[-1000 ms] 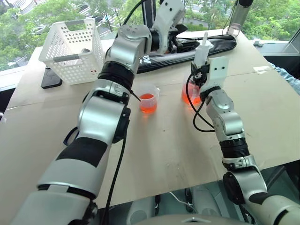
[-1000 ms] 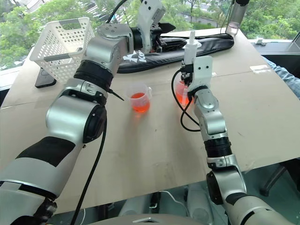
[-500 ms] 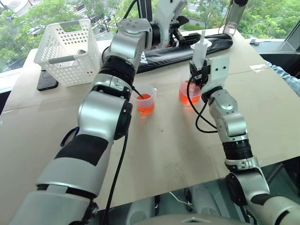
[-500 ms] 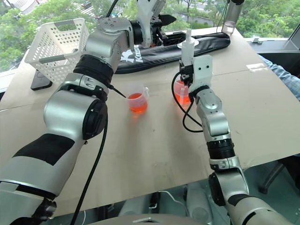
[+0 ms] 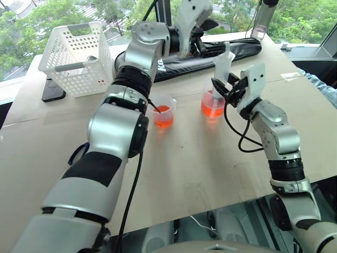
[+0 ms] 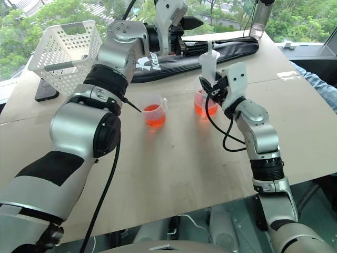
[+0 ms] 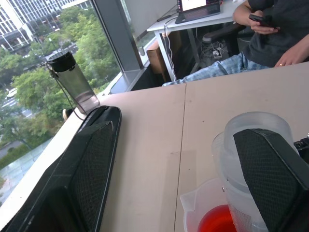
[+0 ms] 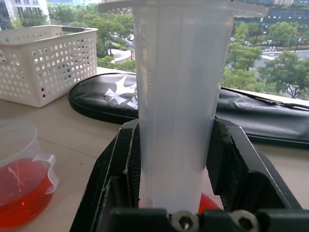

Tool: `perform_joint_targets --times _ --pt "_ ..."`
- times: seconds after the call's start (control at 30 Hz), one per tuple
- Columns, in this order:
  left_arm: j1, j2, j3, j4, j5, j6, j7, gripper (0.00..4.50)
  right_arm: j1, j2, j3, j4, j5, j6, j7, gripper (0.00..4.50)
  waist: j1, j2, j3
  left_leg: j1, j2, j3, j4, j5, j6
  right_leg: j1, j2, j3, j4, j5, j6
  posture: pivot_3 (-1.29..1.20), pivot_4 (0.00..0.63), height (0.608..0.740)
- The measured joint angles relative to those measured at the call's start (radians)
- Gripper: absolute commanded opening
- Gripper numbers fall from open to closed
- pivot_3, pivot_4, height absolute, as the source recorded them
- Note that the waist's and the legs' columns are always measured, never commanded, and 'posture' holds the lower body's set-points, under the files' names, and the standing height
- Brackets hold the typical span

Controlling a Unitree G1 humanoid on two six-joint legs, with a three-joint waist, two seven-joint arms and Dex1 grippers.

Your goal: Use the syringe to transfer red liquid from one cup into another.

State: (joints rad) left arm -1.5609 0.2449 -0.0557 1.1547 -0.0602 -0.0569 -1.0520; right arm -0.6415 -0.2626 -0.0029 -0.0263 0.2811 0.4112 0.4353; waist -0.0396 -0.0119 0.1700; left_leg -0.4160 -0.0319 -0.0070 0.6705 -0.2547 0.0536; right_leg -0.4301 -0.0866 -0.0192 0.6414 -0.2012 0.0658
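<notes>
1. The right gripper (image 8: 175,145) is closed around the middle of the syringe (image 5: 223,62). One black pad sits on each side of the clear barrel, and the syringe leans slightly off upright.
2. The left gripper (image 5: 205,36) hangs just beyond the top of the syringe. Its jaws are wide and hold nothing. The plunger end stands just beside one of its fingers (image 7: 270,179), and I cannot tell whether they touch.
3. The syringe looks light, stiff and smooth. My guess is that a round plastic barrel could turn or slide between flat pads, so a grip at mid-barrel seems right. The flange near the top would probably stop it slipping down.
4. The plunger is the moving part, so it should be gripped at its top cap and pulled or pushed along the line of the barrel. A sideways pull would probably twist the syringe in the right gripper.
5. The syringe's lower end is down inside the wide cup (image 5: 212,105) and visible through its wall. This cup holds red liquid (image 5: 211,111) and stands on the counter (image 5: 200,168).
6. The small cup (image 5: 165,113) is to the left, well apart from the wide cup, and also holds some red liquid. Both cups look thin and light, so a knock from the syringe's end could probably tip them.
</notes>
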Motion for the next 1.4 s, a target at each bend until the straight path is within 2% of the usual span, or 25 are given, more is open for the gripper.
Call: perform_joint_targets --times 0.03,0.17,0.2,0.27,1.4 --pt "0.001 -0.001 0.000 0.002 0.000 -0.002 -0.004 3.23 0.000 -0.002 -0.001 0.000 0.001 0.002 0.002 1.47 0.000 0.000 0.000 0.000 0.000 0.000 0.000 0.000 0.000 0.000 0.000 0.000 0.000 0.000 0.000 0.00 0.150 0.724" --pt "0.009 -0.020 0.005 0.016 0.000 -0.025 -0.046 1.43 -0.001 -0.009 -0.007 0.000 0.008 0.022 0.016 1.47 0.001 0.000 0.000 0.000 0.000 0.000 0.000 0.000 0.000 0.000 0.000 0.000 0.000 0.000 0.000 0.00 0.150 0.724" --pt "0.012 -0.024 0.006 0.016 0.000 -0.033 -0.054 0.72 -0.002 -0.012 -0.008 0.000 0.008 0.023 0.016 1.47 0.001 0.000 0.000 0.000 0.000 0.000 0.000 0.000 0.000 0.000 0.000 0.000 0.000 0.000 0.000 0.00 0.150 0.724" --pt "0.015 -0.030 0.007 0.018 0.000 -0.040 -0.058 0.01 -0.005 -0.015 -0.011 0.001 0.008 0.023 0.017 1.46 0.001 0.000 0.000 0.000 0.000 0.000 0.000 0.000 0.000 0.000 0.000 0.000 0.000 0.000 0.000 0.00 0.150 0.724" --pt "0.035 -0.035 0.020 0.037 0.018 -0.051 0.002 0.00 -0.022 0.015 0.007 0.049 -0.069 0.010 -0.021 1.46 0.000 0.000 0.000 0.000 0.000 0.000 0.000 0.000 0.000 0.000 0.000 0.000 0.000 0.000 0.000 0.00 0.150 0.724"
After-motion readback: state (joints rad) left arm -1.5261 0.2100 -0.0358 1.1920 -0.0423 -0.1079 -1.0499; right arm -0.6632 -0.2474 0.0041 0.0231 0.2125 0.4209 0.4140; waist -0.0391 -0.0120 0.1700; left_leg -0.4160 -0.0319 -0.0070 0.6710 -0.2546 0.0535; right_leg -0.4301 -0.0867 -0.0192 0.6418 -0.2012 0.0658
